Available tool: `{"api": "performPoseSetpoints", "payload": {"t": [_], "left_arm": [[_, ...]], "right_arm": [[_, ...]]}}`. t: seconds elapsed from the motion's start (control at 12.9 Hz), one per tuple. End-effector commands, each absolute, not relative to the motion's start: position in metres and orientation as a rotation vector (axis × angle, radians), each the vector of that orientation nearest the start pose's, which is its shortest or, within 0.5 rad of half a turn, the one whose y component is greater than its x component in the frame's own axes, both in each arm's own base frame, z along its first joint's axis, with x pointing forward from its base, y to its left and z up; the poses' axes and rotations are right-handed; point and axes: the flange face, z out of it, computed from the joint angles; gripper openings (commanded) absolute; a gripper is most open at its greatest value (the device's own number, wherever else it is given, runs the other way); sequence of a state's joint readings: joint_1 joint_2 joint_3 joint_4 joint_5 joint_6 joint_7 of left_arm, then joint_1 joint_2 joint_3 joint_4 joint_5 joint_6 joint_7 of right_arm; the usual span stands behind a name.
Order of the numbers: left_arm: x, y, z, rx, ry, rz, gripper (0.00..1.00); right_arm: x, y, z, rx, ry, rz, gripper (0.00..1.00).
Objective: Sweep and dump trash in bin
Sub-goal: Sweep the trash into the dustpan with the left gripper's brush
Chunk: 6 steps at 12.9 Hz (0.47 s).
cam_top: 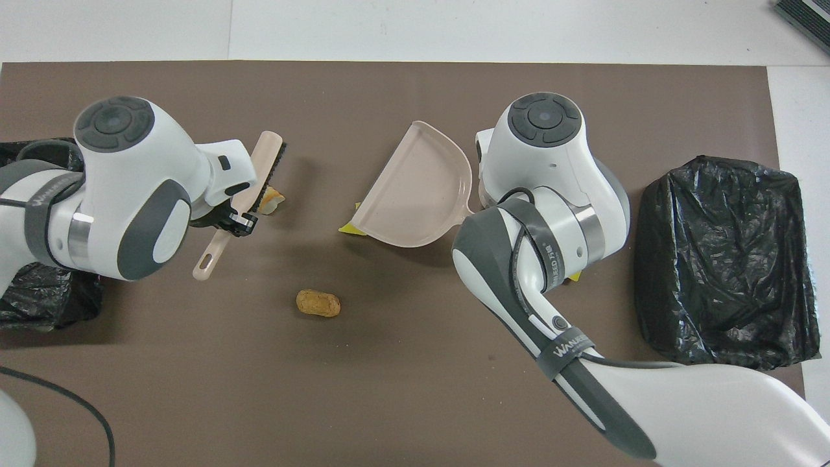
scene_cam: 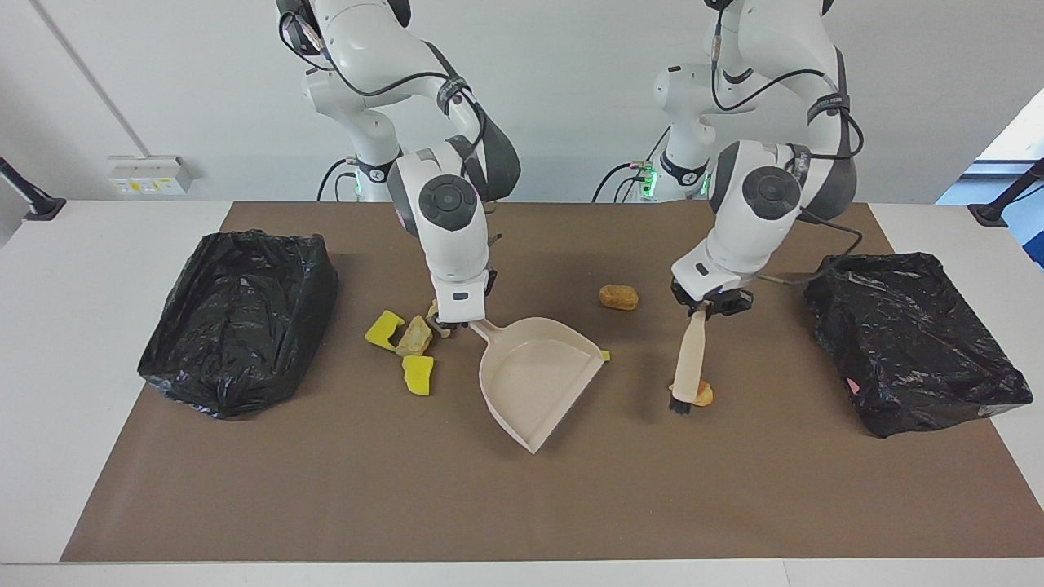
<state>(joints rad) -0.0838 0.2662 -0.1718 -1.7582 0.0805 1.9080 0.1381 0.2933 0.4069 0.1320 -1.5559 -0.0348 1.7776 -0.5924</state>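
Facing view: trash [scene_cam: 413, 335] lumps lie mostly at the dustpan's [scene_cam: 534, 377] nine o'clock.
Left gripper [scene_cam: 710, 306]: clamped on brush [scene_cam: 690, 361], bristles beside an orange piece [scene_cam: 702, 395].
Right gripper [scene_cam: 450, 324]: probably clamped on the dustpan handle.
Handling: light, soft; push, don't pinch.

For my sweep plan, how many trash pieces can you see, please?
7: a cluster of four by the dustpan, one half hidden; a yellow sliver at its edge; an orange piece at the brush; a brown lump nearer the robots.
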Motion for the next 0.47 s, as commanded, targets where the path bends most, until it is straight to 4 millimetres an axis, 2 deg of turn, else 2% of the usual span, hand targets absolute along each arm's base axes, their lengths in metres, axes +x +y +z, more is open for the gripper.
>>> {"api": "performPoseSetpoints", "payload": {"t": [0.0,0.08,0.16,0.31,0.39], "left_arm": [[0.646,-0.102,0.392,-3.008,0.719,0.143,0.00],[0.655,-0.077,0.393,-2.995,0.738,0.079,0.00],[0.655,-0.068,0.389,-2.988,0.778,0.081,0.00],[0.644,-0.066,0.375,-2.991,0.778,0.153,0.00],[0.636,-0.065,0.372,-2.993,0.776,0.189,0.00]], "right_arm": [[0.591,0.236,0.400,-2.545,-1.761,0.315,0.00],[0.590,0.229,0.399,-2.509,-1.817,0.325,0.00],[0.586,0.225,0.394,-2.481,-1.856,0.341,0.00],[0.573,0.231,0.380,-2.445,-1.908,0.391,0.00],[0.571,0.234,0.379,-2.444,-1.918,0.396,0.00]]}}
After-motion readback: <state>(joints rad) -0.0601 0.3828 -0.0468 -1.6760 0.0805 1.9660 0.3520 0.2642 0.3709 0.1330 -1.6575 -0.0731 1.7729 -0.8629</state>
